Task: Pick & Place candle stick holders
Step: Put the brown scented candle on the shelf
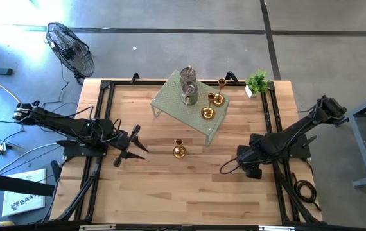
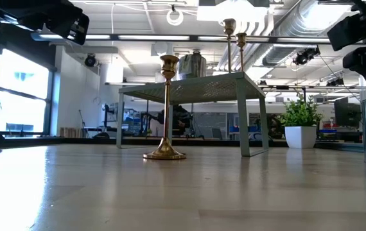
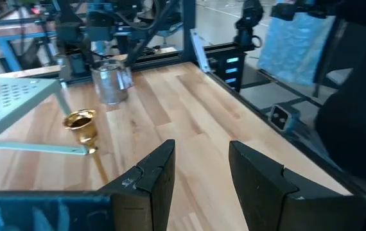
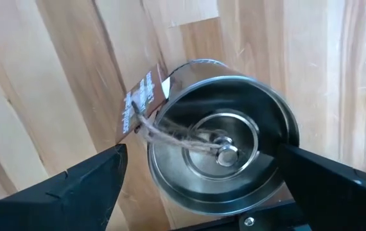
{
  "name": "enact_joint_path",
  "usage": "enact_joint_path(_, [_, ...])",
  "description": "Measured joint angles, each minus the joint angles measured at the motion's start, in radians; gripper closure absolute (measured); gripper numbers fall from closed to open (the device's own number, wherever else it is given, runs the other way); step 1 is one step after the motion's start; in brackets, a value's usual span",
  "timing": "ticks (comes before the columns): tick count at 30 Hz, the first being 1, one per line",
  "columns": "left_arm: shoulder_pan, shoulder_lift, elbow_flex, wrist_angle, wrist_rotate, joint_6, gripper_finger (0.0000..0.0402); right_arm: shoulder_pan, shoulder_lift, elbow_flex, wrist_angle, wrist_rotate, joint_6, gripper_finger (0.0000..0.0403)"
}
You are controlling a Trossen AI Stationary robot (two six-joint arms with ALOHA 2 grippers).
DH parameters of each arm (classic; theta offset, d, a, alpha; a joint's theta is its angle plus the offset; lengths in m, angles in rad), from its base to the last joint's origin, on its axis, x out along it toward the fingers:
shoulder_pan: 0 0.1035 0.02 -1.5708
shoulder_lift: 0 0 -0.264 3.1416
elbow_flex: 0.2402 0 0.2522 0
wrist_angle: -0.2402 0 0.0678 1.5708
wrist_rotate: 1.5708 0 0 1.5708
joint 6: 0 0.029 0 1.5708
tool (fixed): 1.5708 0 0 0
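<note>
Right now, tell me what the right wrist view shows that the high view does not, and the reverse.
Only the right wrist view: a silver cup standing on the wood between the open right gripper fingers, with a tag on string hanging into it.

Only the high view: the green rack carrying two silver cups and gold holders, a gold holder standing alone on the table, the plant, the left gripper.

Both: the wooden table.
</note>
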Motion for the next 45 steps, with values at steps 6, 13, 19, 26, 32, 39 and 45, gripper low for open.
enact_joint_path(6, [0.000,0.000,0.000,-0.027,-0.023,-0.026,0.0259,0.000,0.000,0.000,0.002,0.000,0.003,0.0008])
enact_joint_path(13, [0.000,0.000,0.000,-0.091,-0.023,-0.026,0.0259,0.000,0.000,0.000,0.011,-0.002,0.003,0.0008])
enact_joint_path(19, [0.000,0.000,0.000,-0.112,-0.023,-0.026,0.0259,0.000,0.000,0.000,0.016,-0.002,0.003,0.0008])
enact_joint_path(26, [0.000,0.000,0.000,-0.110,-0.024,-0.026,0.0259,0.000,0.000,0.000,0.020,-0.003,0.000,0.0009])
enact_joint_path(32, [0.000,0.000,0.000,-0.110,-0.025,-0.027,0.0259,0.001,0.000,0.029,0.025,-0.007,-0.018,0.0009])
enact_joint_path(39, [0.000,0.000,0.000,-0.110,-0.026,-0.027,0.0259,0.001,0.000,0.086,0.035,0.019,-0.031,0.0009])
enact_joint_path(45, [0.000,0.000,0.000,-0.109,-0.026,-0.027,0.0259,0.024,0.000,0.091,0.047,0.006,-0.029,0.0009])
